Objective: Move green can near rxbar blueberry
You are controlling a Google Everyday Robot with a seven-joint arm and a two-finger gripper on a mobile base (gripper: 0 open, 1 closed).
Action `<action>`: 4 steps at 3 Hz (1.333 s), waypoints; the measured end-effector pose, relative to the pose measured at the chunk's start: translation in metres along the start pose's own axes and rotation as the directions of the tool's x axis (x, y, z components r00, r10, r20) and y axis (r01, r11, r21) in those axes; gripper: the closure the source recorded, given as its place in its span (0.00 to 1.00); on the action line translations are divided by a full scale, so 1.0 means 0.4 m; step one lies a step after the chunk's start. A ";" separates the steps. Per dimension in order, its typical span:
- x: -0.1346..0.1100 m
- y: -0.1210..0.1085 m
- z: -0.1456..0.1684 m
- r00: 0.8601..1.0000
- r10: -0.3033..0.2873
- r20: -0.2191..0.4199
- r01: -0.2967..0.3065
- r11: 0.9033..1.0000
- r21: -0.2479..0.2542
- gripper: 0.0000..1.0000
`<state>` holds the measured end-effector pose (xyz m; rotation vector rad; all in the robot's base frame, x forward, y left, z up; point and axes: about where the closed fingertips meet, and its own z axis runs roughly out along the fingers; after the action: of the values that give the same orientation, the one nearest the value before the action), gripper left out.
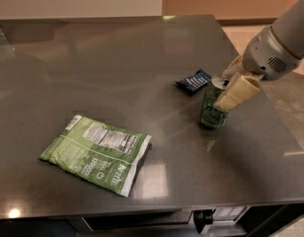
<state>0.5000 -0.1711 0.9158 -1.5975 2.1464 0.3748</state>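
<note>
A green chip bag [95, 153] lies flat on the dark grey table [117, 58], front left.

Pincer [222, 90] tight around green can [211, 113], just beside rxbar blueberry [193, 81] on table [93, 63].

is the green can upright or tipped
Upright: the green can shows its silver top up; the gripper grips its upper part.

high view down over table [117, 58], gripper [224, 88] around green can [213, 113], right
</note>
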 end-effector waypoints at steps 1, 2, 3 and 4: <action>-0.009 -0.082 0.008 1.000 0.028 -0.010 -0.028 0.999 0.020 1.00; -0.007 -0.150 0.012 0.998 0.058 -0.012 -0.058 0.997 0.044 1.00; 0.005 -0.199 0.022 0.996 0.087 -0.007 -0.086 0.995 0.053 1.00; 0.010 -0.236 0.029 0.995 0.099 0.000 -0.098 0.993 0.071 0.82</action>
<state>0.5913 -0.1970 0.9076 -1.4581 2.2212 0.3226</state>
